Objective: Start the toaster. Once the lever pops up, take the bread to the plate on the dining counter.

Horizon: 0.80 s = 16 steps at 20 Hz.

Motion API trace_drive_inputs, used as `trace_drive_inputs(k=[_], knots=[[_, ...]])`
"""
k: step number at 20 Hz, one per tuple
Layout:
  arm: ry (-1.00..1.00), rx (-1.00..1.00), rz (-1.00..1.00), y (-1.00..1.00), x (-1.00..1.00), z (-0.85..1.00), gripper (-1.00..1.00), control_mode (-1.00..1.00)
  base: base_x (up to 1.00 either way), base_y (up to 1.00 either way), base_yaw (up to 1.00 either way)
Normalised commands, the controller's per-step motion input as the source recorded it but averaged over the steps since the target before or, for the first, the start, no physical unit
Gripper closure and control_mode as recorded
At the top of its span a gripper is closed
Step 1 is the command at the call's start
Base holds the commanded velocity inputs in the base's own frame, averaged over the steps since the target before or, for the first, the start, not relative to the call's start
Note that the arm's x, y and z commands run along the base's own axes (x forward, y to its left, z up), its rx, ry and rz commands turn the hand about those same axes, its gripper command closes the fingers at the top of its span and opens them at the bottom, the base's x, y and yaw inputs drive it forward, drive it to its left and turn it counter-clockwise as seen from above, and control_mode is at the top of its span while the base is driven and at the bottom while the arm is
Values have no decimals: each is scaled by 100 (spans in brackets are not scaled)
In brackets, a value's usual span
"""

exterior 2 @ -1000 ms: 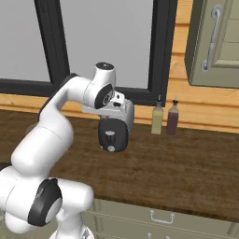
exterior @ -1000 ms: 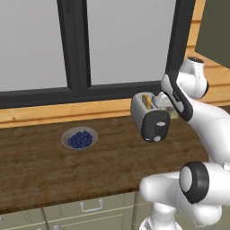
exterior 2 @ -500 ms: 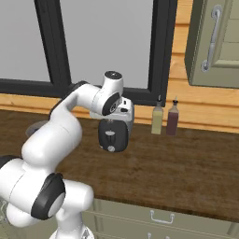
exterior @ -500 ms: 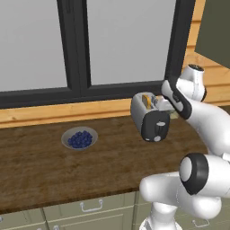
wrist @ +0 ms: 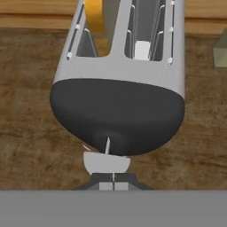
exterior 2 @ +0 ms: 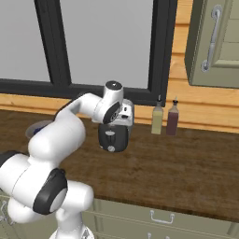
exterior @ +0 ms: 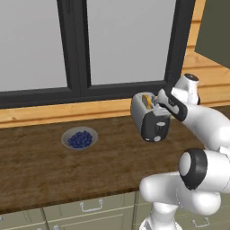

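The silver-grey toaster [exterior: 150,120] [exterior 2: 113,138] [wrist: 117,66] stands on the wooden worktop below the window. Its dark end panel faces me. The tan-yellow bread [exterior: 146,100] [wrist: 95,15] sits upright in one slot, and the other slot is empty. My gripper [wrist: 113,185] [exterior: 160,101] [exterior 2: 122,115] hangs over the toaster's near end. Its two fingertips are pressed together with nothing between them. They sit right at the pale lever [wrist: 106,162] on the dark panel. I cannot tell if they touch it. The plate and the dining counter are out of view.
A grey bowl of blueberries [exterior: 80,138] sits on the worktop [exterior: 40,166] left of the toaster. Two condiment bottles [exterior 2: 158,119] [exterior 2: 172,117] stand to its right against the wooden back ledge. A wall cabinet [exterior 2: 214,42] hangs at the upper right. Drawers run below the worktop edge.
My hand has swung down and toward the toaster's dark end, and the fingers have closed the last little bit. The toaster, bread and bowl stay put.
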Motion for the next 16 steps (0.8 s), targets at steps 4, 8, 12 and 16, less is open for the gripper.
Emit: trace_drive_inputs(k=[4, 8, 12, 16], knots=[[-1, 0, 0, 0, 2, -21, 100, -100, 0, 0, 0], [-2, 0, 0, 3, 0, -13, 100, -100, 0, 0, 0], [-2, 0, 0, 13, 0, -4, 100, -100, 0, 0, 0], [-2, 0, 0, 14, 0, -7, 100, -100, 0, 0, 0]])
